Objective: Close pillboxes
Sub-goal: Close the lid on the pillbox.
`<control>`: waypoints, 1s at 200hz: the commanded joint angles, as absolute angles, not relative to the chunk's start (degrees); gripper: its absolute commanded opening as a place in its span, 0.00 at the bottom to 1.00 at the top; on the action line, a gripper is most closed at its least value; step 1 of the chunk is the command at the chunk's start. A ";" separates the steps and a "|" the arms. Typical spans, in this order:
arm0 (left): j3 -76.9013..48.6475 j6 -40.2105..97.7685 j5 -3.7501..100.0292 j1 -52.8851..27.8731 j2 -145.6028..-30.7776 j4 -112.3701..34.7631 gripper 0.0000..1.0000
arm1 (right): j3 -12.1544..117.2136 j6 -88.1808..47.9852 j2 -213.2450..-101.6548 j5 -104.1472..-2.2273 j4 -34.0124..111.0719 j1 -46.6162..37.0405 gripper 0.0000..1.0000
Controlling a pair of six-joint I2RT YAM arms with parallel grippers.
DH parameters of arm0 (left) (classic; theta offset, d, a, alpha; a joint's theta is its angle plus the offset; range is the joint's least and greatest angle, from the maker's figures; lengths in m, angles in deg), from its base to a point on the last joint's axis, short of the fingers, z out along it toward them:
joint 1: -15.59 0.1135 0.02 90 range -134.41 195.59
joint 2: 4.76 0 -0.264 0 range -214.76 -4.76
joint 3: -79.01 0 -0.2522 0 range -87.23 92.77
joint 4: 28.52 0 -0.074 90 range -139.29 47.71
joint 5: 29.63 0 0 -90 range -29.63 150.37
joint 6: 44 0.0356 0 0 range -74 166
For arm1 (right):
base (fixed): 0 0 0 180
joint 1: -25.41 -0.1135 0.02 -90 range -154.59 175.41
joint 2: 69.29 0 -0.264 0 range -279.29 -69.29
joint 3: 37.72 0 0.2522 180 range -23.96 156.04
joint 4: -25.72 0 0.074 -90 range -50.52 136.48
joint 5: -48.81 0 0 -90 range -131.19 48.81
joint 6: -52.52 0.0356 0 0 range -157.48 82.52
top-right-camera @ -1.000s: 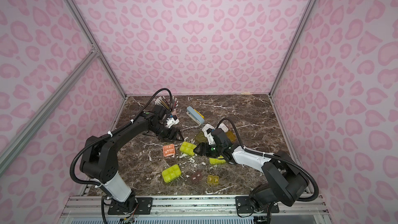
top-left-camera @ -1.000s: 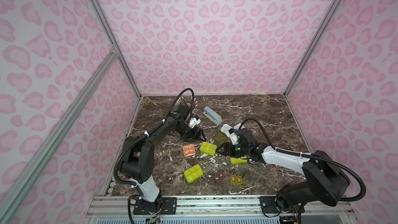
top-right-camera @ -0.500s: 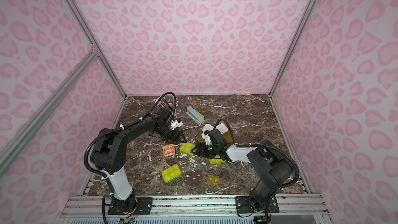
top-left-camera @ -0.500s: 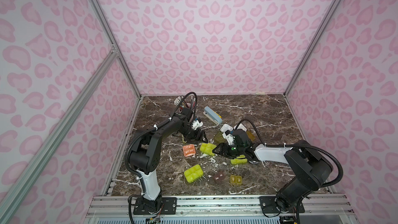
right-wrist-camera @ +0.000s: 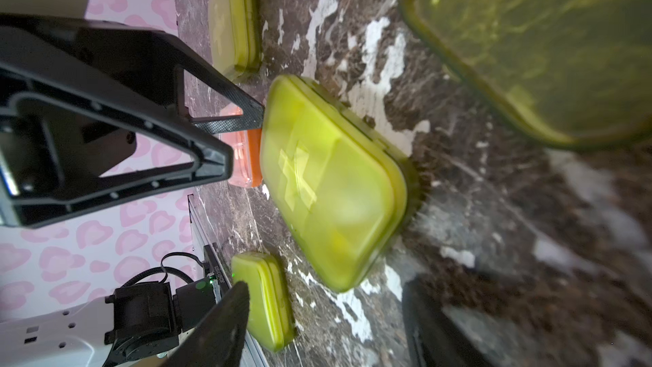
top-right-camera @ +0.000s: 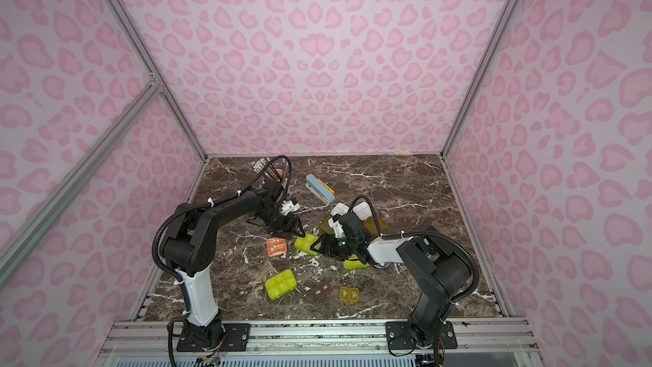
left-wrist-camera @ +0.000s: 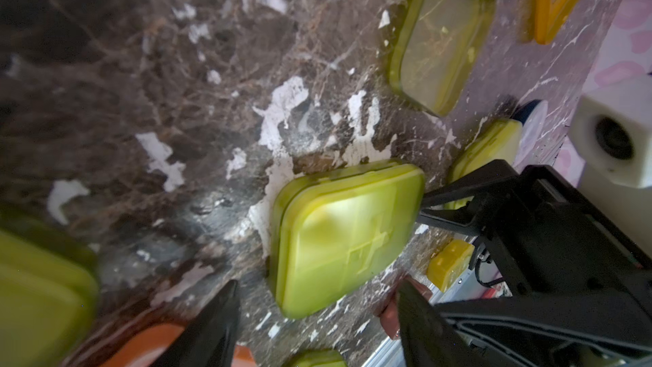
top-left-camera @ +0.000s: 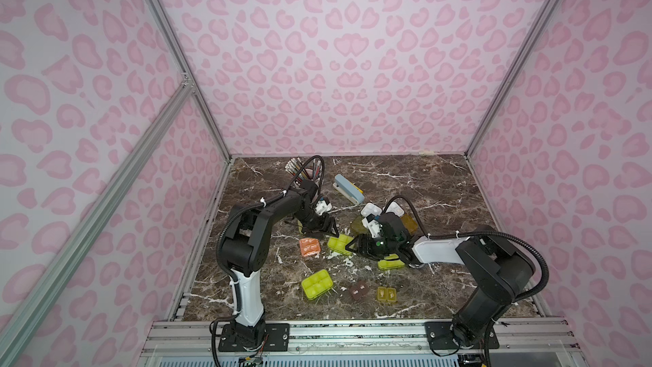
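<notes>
A lime pillbox lies mid-table with its lid down. My left gripper is open just behind it. In the left wrist view the pillbox sits right ahead of the jaws. From the other side my right gripper is open on the same pillbox. One finger of each gripper touches its edge. A salmon pillbox lies to its left. Two white trays with open lime and amber lids sit behind the right wrist.
Toward the front lie another lime pillbox, a brown one and a small amber one. A further lime one is under the right arm. The blue-grey stapler and pencil cup stand at the back.
The left gripper has come forward and down to the middle lime pillbox. My right gripper has slid left to it. Both jaws have narrowed a little.
</notes>
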State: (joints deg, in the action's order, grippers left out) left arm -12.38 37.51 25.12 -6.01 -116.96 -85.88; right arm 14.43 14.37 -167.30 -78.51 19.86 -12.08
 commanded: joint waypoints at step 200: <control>-13.22 35.62 18.36 -7.08 -119.81 -83.23 0.55 | 13.00 19.56 -172.34 -78.55 7.80 -11.86 0.68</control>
State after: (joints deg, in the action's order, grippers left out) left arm -13.21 35.48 20.03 -6.97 -119.63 -83.65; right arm 13.47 19.36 -172.02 -79.97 7.65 -11.82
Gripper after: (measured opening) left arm 0.546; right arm 0.681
